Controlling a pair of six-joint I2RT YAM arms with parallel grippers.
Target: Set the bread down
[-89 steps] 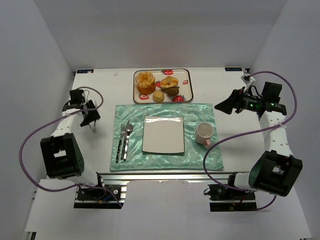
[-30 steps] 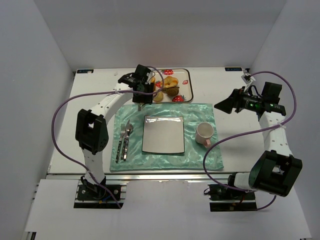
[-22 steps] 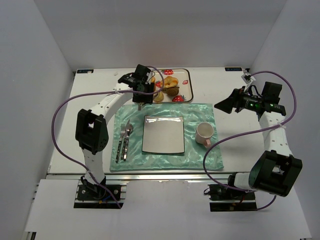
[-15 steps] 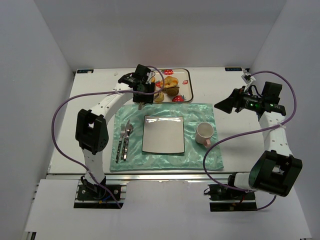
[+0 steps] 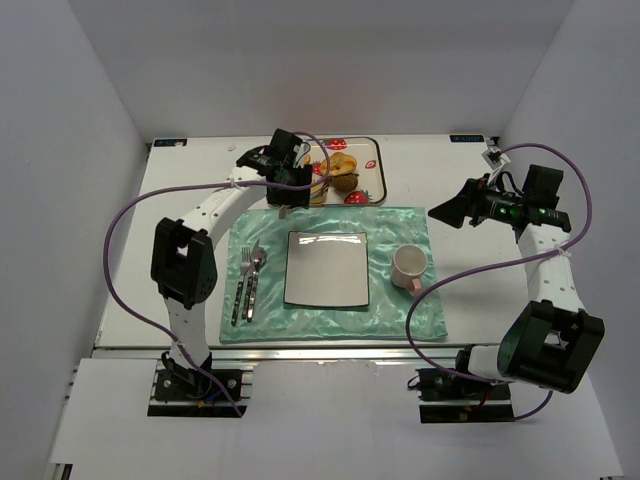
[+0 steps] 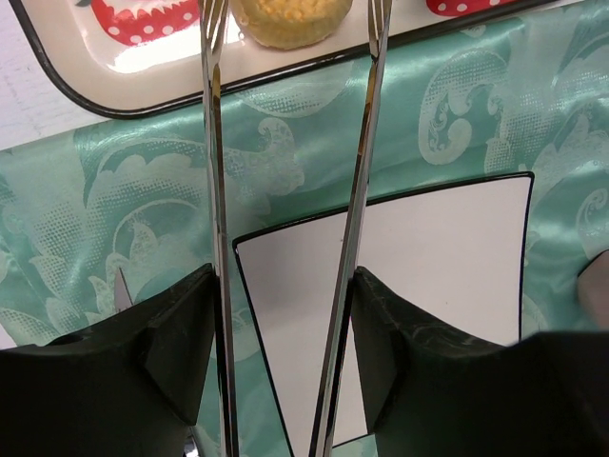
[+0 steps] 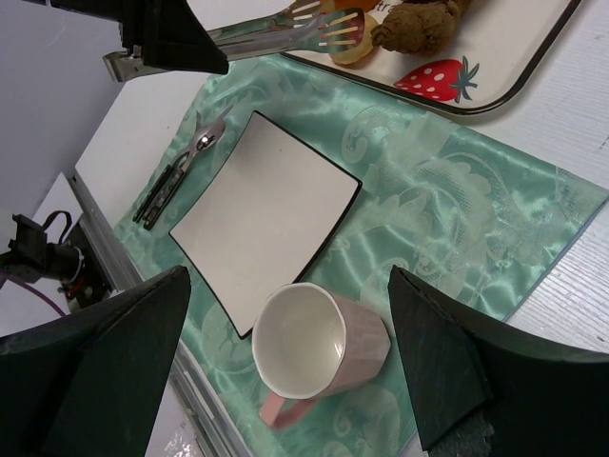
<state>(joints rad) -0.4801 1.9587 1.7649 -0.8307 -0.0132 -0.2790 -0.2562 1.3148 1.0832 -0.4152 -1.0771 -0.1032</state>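
My left gripper (image 5: pixel 285 182) is shut on a pair of metal tongs (image 6: pixel 215 143), its jaws pressing the two arms (image 6: pixel 283 286). The tong tips reach over the strawberry-print tray (image 5: pixel 372 170) and stand either side of a small yellow bun (image 6: pixel 290 14), which also shows in the right wrist view (image 7: pixel 347 48). Whether they touch it I cannot tell. The square white plate (image 5: pixel 326 268) lies empty on the green placemat (image 5: pixel 400 225). My right gripper (image 5: pixel 445 212) is open and empty, hovering above the bare table to the right of the mat.
A pink mug (image 5: pixel 409 266) stands right of the plate. A fork and spoon (image 5: pixel 247 282) lie left of it. More breads sit on the tray, among them a brown muffin (image 7: pixel 419 24) and a golden pastry (image 5: pixel 340 163).
Three seconds ago my left arm was at the table's left edge; it has since swung to the tray. In the last second the tongs edged slightly toward the tray. The right arm has not moved.
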